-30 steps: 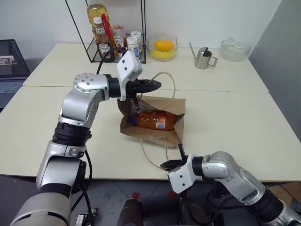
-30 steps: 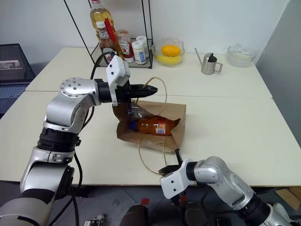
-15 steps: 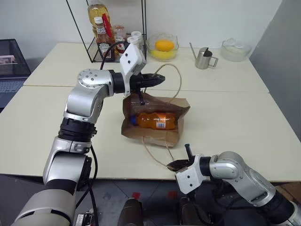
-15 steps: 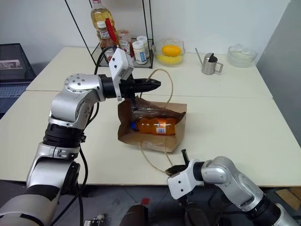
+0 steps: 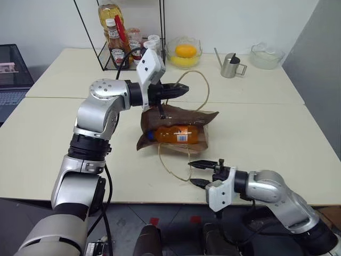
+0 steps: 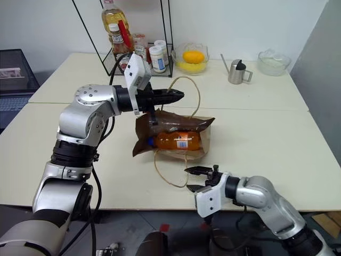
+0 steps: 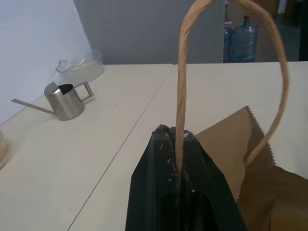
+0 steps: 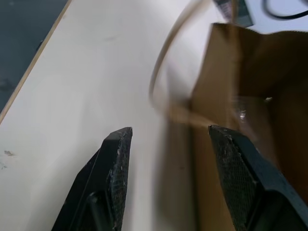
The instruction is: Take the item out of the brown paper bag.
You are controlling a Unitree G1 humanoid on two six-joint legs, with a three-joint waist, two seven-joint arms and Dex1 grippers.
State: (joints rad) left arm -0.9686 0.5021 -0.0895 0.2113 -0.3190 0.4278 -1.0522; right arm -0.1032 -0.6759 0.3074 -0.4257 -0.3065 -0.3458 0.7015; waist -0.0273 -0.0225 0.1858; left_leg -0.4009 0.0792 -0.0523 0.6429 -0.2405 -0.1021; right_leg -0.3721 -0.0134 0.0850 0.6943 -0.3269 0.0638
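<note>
My left gripper [image 5: 184, 88] is clamped tight on one cord handle [image 7: 180, 91] of the brown paper bag [image 5: 202, 118], the cord pinched between the closed fingers and looping up and over beyond the tips. I hold it raised above the table [image 5: 48, 133] so that the upper wall of the bag is pulled up and the mouth, which faces me, gapes instead of lying flat. That lift is what gives me a way in.

My right gripper [image 5: 200, 173] sits low near the front edge of the table, just short of the bag, with its fingers [image 8: 118, 163] spread apart and nothing between them. They point left across the front of the bag, and the second cord handle [image 5: 171, 169] trails loose on the tabletop beside them; I judge it could snag a finger on the way in.

The item [image 5: 176, 134], the small bottle of orange drink, lies on its side inside the bag, blue cap toward my left, label visible through the open mouth. It is well apart from the right fingers, so the reach inside is not yet made.

Beyond the bag, at the far side of the table, stand a wire rack of bottles [image 5: 122, 45], a glass bowl of fruit [image 5: 184, 53], and a small metal watering can [image 5: 230, 65], all clear of my work.
</note>
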